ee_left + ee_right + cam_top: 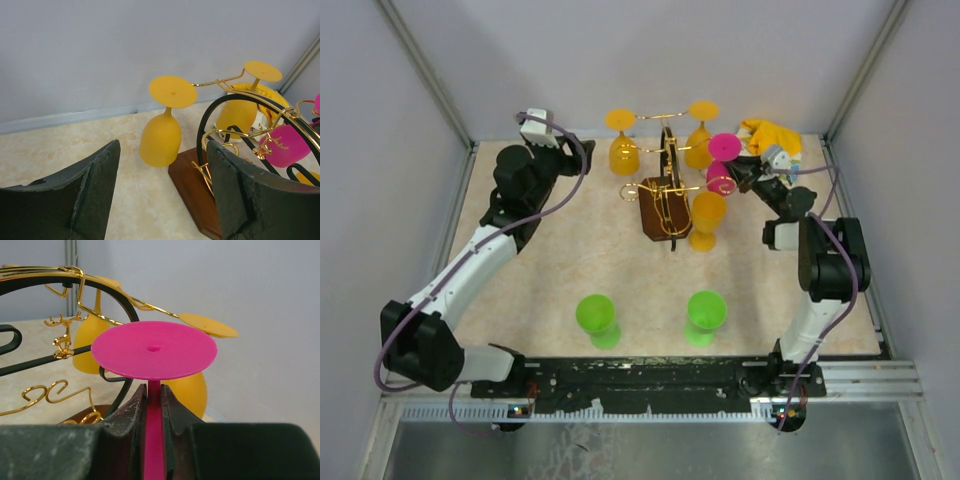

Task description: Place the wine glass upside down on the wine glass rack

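- clamping the stem of the magenta plastic wine glass (pixel 154 350), the right gripper (pixel 154 407) has its two dark fingers pressed in on either side, just beneath the round foot.
- the foot faces up, so the glass is already inverted, the pose the rack calls for.
- the grip sits a little below the foot. i judge this leaves a short bare stretch of stem to slide into a wire hook, with the foot resting on top.
- the wine glass rack (pixel 80 282) has thin gold wire arms and a black arch on a dark brown wooden base. it stands just ahead and to the left of the right gripper.
- the magenta glass is close beside the rack and, as far as i can tell, not yet hung.
- two yellow plastic wine glasses (pixel 624 150) hang bowl-down from the arms with their feet caught on the wire, showing the intended resting pose.
- the left gripper (pixel 164 167) is spread wide with nothing between its fingers. one yellow glass is straight ahead of it, and its spot leaves the rack's other side free.
- two green plastic wine glasses (pixel 595 313) stand on the table (pixel 570 260), well behind both grippers.
- no brand, label or writing can be read. the rack carries only a small gold deer ornament (pixel 62 335).
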Controlling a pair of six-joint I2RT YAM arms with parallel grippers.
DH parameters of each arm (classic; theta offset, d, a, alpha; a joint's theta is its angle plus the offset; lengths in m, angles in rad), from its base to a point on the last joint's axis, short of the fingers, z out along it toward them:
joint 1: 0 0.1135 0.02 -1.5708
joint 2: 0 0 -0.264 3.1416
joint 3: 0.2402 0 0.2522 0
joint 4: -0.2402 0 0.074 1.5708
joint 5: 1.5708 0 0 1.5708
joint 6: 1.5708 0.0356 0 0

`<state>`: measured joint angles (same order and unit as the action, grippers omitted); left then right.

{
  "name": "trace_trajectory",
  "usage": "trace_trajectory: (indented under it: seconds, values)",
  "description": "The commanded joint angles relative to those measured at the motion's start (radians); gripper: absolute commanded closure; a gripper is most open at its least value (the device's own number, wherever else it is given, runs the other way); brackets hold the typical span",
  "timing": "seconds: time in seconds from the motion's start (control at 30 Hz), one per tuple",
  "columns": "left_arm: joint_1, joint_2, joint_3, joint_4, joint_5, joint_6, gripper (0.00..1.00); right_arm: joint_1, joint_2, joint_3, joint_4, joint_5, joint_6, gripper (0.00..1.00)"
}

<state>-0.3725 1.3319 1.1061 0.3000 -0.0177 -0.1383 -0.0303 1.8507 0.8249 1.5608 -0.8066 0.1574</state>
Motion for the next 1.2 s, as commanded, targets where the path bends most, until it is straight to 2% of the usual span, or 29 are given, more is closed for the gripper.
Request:
trace_trajectory:
  seconds: [0.0, 0.23, 0.47, 0.7, 1.17]
  values:
    - [0.009, 0.013, -0.002, 0.04, 0.009, -0.009, 0.25, 0.022, 0.013, 0.072, 0.091, -0.006, -0.018, 1.0]
    - [0.011, 0.022, -0.004, 0.041, 0.015, -0.013, 0.25, 0.036, 0.016, 0.094, 0.083, -0.016, -0.006, 1.0]
    - [0.013, 0.022, -0.003, 0.04, 0.016, -0.011, 0.25, 0.072, 0.015, 0.105, 0.0, -0.025, -0.071, 1.0]
    - [0.014, 0.027, -0.003, 0.039, 0.023, -0.019, 0.25, 0.078, 0.013, 0.106, -0.002, -0.022, -0.054, 1.0]
    - [0.015, 0.029, -0.008, 0.032, 0.028, -0.02, 0.25, 0.097, 0.009, 0.173, -0.123, 0.021, -0.037, 1.0]
